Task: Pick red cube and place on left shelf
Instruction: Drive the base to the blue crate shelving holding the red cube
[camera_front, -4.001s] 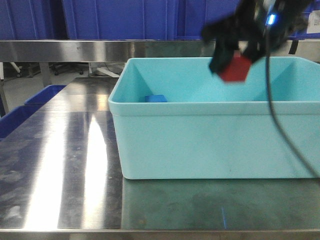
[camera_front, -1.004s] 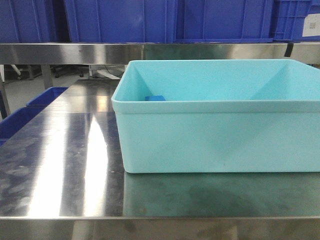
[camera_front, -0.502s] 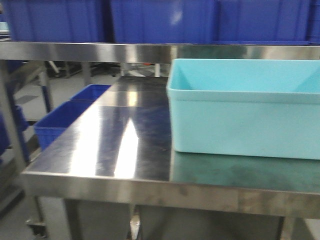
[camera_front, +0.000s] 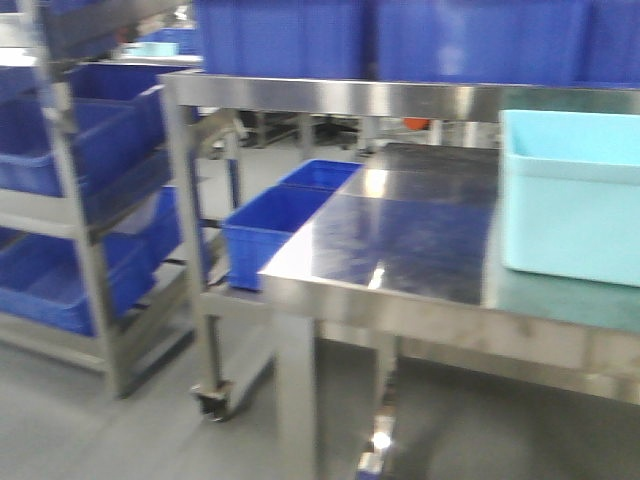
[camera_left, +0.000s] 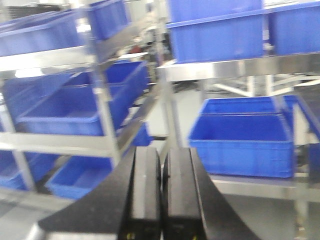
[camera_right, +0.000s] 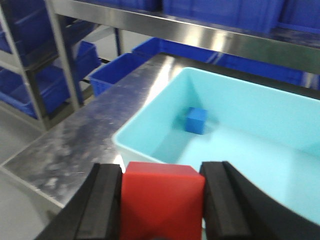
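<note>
Between the two black fingers (camera_right: 106, 200) of the right hand (camera_right: 161, 175), the red cube (camera_right: 162, 205) is clamped on both sides. At 12 o'clock from it, a small blue cube (camera_right: 196, 120) is seen lying on the floor of a turquoise bin (camera_right: 150, 136), which is set on the steel counter (camera_right: 80, 145). The left hand (camera_left: 161, 156) is shown with its fingers pressed together and nothing between them. At its 10 o'clock the left shelf (camera_left: 55, 142) is seen, a steel rack level loaded with blue crates (camera_left: 65, 112). From the front view, that rack is placed at 9 o'clock of the counter, well apart from it.
</note>
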